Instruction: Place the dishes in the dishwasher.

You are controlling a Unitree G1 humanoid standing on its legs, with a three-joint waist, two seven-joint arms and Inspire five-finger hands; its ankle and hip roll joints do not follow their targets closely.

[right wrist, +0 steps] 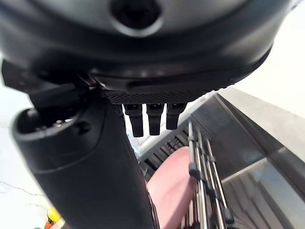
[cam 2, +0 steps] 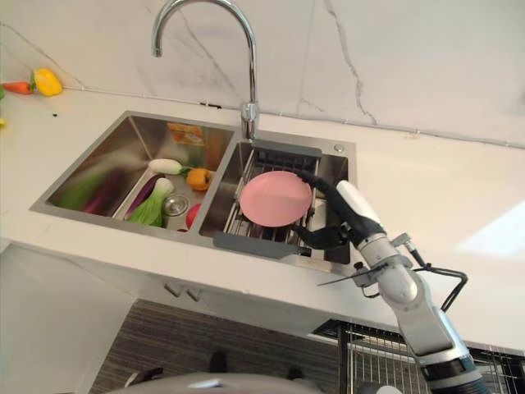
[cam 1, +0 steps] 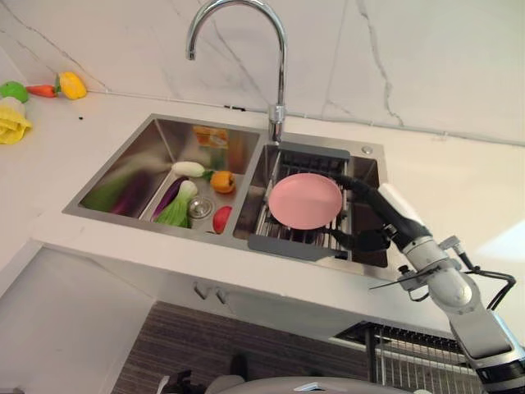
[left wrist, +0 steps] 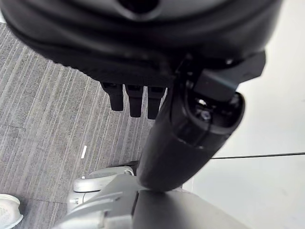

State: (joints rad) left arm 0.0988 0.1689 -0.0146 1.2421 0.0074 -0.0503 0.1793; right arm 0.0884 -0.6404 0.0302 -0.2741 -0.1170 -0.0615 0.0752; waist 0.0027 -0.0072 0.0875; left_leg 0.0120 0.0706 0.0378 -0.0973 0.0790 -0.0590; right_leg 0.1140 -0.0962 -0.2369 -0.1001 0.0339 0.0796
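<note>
Currently the robot's right hand (cam 1: 373, 215) reaches over the right-hand basin of a double steel sink (cam 1: 123, 164), its fingers spread wide with the thumb apart from them. The upper fingers reach toward the right edge of a round pink plate (cam 1: 305, 201), and the thumb sits below, near the plate's lower right rim; whether either actually touches the plate cannot be made out. In the right wrist view the fingers point straight out with the pink plate (right wrist: 174, 191) just beyond them, beside the metal wires of a rack.

The plate lies nearly flat on a wire dish rack (cam 1: 283, 234) with dark grey end pieces, which spans the right basin from its back edge to its front edge. A tall curved chrome faucet (cam 1: 277, 74) rises from the back edge of the sink, between the two basins.

The left basin holds toy vegetables: a green leafy one (cam 1: 176, 209) by the drain, a purple one (cam 1: 166, 197) beside it, a white one (cam 1: 189, 169), an orange one (cam 1: 222, 181) and a red one (cam 1: 221, 219) near the front edge.

At the far left corner of the white countertop (cam 1: 459, 189) lie a yellow toy pepper (cam 1: 72, 84) and a small carrot (cam 1: 41, 90).

The left hand (left wrist: 136, 98) appears in its own wrist view, fingers straight, above a grey striped floor (left wrist: 43, 124). No readable writing is visible.
</note>
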